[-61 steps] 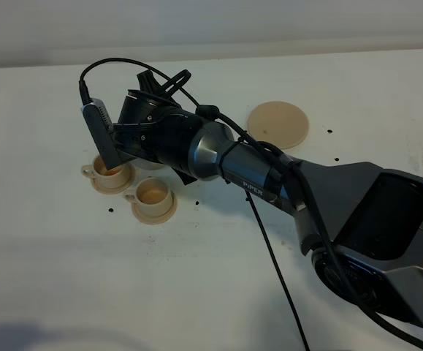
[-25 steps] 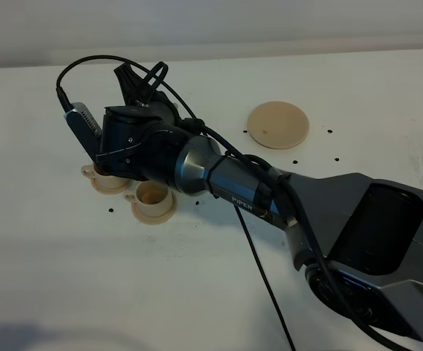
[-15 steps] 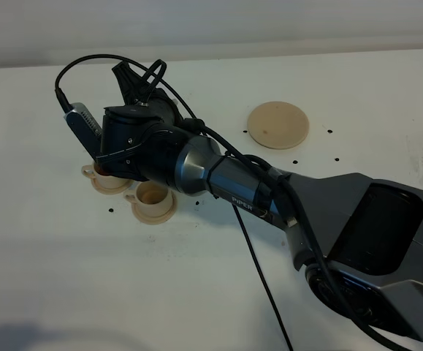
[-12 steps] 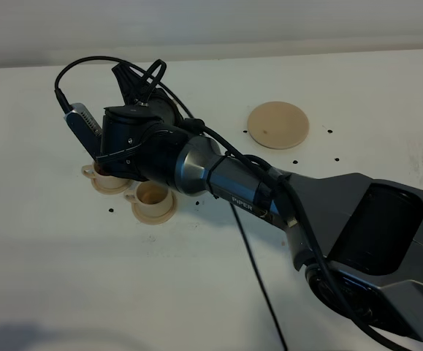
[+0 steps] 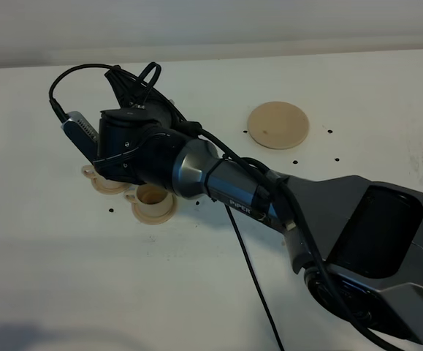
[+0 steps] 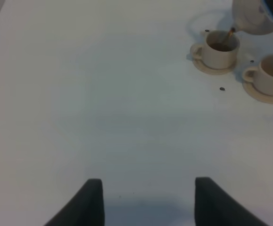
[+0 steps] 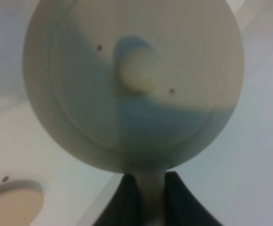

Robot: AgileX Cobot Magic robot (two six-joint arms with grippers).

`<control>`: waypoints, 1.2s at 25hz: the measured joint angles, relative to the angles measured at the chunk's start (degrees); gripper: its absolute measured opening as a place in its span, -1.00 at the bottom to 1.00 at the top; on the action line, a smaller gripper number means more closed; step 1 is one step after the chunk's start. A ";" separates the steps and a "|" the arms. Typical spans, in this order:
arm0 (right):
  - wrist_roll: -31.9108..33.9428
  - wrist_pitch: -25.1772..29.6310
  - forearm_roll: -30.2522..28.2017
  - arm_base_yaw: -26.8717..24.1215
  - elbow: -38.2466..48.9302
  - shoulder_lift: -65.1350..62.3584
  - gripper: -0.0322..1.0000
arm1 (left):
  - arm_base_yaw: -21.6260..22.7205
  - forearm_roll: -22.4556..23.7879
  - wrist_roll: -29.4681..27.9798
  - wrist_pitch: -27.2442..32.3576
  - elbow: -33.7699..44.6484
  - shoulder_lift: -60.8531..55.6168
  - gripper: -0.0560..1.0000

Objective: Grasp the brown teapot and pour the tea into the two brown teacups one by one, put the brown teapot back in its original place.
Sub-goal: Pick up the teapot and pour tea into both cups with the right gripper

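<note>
Right arm swings further left, wrist rolls more; tilt deepens. Right end effector [image 7: 144, 190] pinching brown teapot [image 7: 136, 84] handle, spout over left teacup [image 6: 219, 49], thin stream falling in. 2nd teacup [image 6: 272, 74] just beside. Left end effector [image 6: 148, 202] spread, idle. Wide saucer [image 5: 277, 124] bare; return pending.

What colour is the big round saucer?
Plain light tan saucer, clearest in the high exterior view.

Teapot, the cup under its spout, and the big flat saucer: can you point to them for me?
teapot [image 7: 136, 73]: right wrist view, on the lid's round knob.
cup under the spout [image 6: 219, 56]: left wrist view, on its side wall.
big flat saucer [image 5: 277, 124]: high view, on its bare middle.
</note>
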 joint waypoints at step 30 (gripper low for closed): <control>-0.30 -0.51 -1.66 0.63 0.00 0.00 -0.76 | 0.00 0.00 0.12 0.00 0.00 0.00 -0.11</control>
